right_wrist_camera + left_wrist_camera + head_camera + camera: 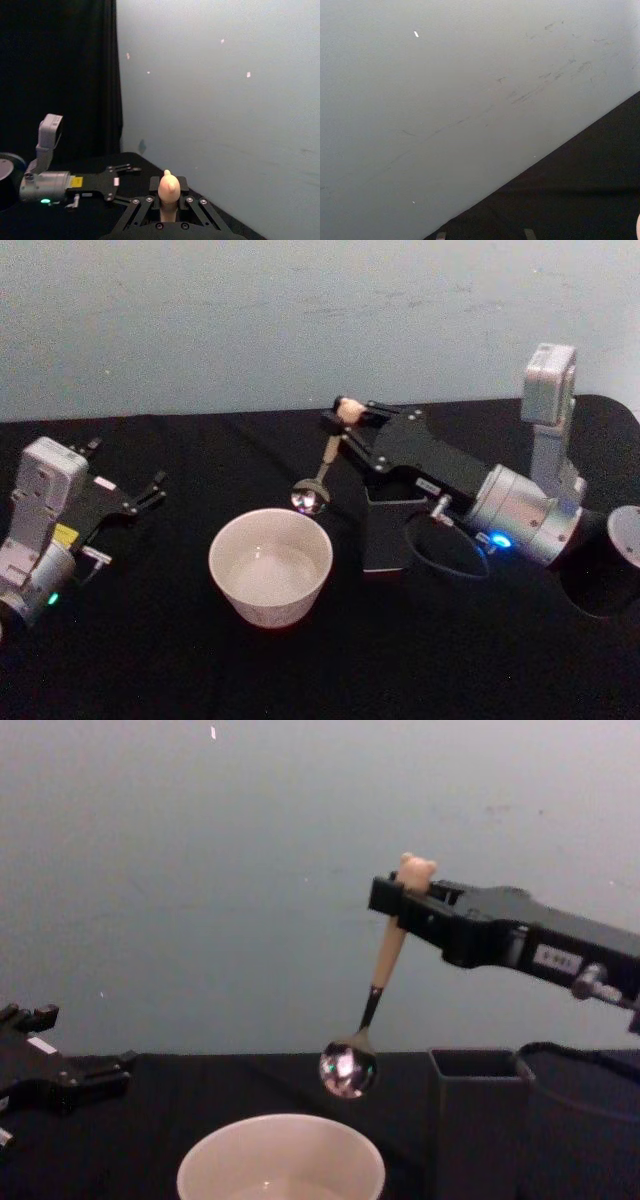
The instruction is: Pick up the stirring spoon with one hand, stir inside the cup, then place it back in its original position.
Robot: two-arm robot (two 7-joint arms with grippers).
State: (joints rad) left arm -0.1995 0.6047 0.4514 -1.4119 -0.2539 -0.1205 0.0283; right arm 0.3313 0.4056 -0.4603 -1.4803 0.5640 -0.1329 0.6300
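The right gripper (pixel 349 412) pinches the spoon (pixel 326 462) just below its bear head. Its bowl hangs clear above the cup's (pixel 262 608) far rim, mid-table (pixel 150 660). The holder (pixel 392 532) stands just right of the cup. The left gripper (pixel 140 495) rests near the left edge, fingers spread.

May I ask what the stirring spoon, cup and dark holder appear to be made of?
The stirring spoon, held above the cup by the right gripper: shiny mirror-like bowl, likely metal; matte cream handle, perhaps ceramic or plastic. Cup: smooth pale cream, maybe ceramic or plastic. Holder: matte dark grey, thin-walled, probably plastic. Left gripper idle at left.
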